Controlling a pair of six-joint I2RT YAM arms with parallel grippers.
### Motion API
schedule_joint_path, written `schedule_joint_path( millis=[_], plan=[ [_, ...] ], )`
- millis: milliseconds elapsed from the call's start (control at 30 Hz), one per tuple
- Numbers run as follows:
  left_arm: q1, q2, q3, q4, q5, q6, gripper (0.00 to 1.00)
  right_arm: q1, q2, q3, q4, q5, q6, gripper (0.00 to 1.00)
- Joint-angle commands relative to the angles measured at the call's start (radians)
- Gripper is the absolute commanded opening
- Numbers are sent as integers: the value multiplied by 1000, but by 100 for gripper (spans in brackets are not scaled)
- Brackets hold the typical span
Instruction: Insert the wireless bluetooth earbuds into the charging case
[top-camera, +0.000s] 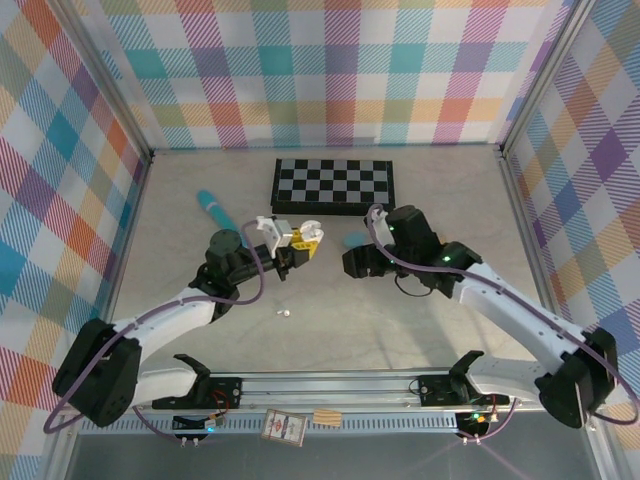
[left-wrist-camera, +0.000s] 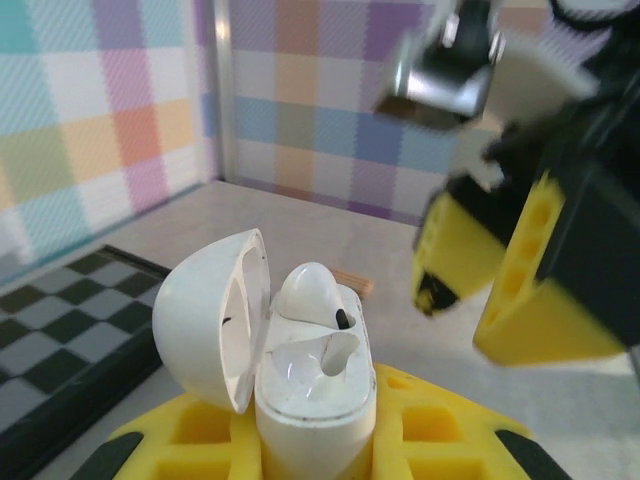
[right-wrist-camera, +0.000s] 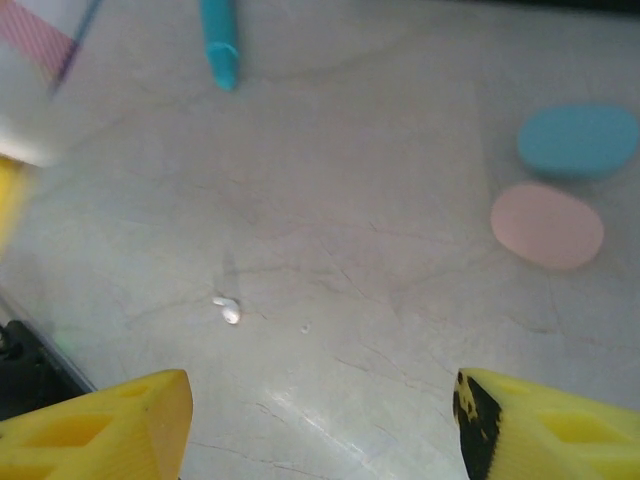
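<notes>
left pincer (left-wrist-camera: 316, 450) gripped open charging case (left-wrist-camera: 300, 395), one bud (left-wrist-camera: 305, 290) seated. right pincer (right-wrist-camera: 320, 415) gaped, empty; loose white earbud (right-wrist-camera: 228, 311) lay on counter (right-wrist-camera: 380, 270) ahead, left of its midline, well apart.

The white charging case (left-wrist-camera: 315, 405) stands upright, clamped between the fingers of the left hand (top-camera: 303, 240), with its lid swung open to the left. One white earbud (left-wrist-camera: 305, 290) sits in the far socket, and the near socket is empty. A loose earbud (right-wrist-camera: 228, 311), also white, lies on the tabletop below the right hand (right-wrist-camera: 320, 425), ahead of its spread fingers and to their left.
</notes>
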Motion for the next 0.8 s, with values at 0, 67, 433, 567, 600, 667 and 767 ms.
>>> schedule_joint_path(
  millis=[0, 67, 433, 567, 600, 667, 767],
  plan=[
    [41, -73, -51, 30, -114, -26, 1, 5, 96, -44, 120, -74, 174, 68],
    [72, -109, -79, 21, -169, -38, 1, 39, 167, -44, 193, -115, 195, 68],
    [251, -266, -97, -134, -385, -95, 1, 311, 545, 147, 220, 24, -169, 67],
    [289, -301, -87, -189, -426, -108, 1, 365, 655, 238, 176, 90, -227, 62],
    [295, -309, -85, -203, -431, -107, 1, 377, 679, 261, 162, 107, -239, 60],
    [303, -321, -85, -216, -436, -108, 1, 399, 717, 299, 139, 142, -262, 58],
    [311, -331, -85, -232, -431, -111, 1, 417, 768, 348, 105, 178, -277, 53]
  ],
)
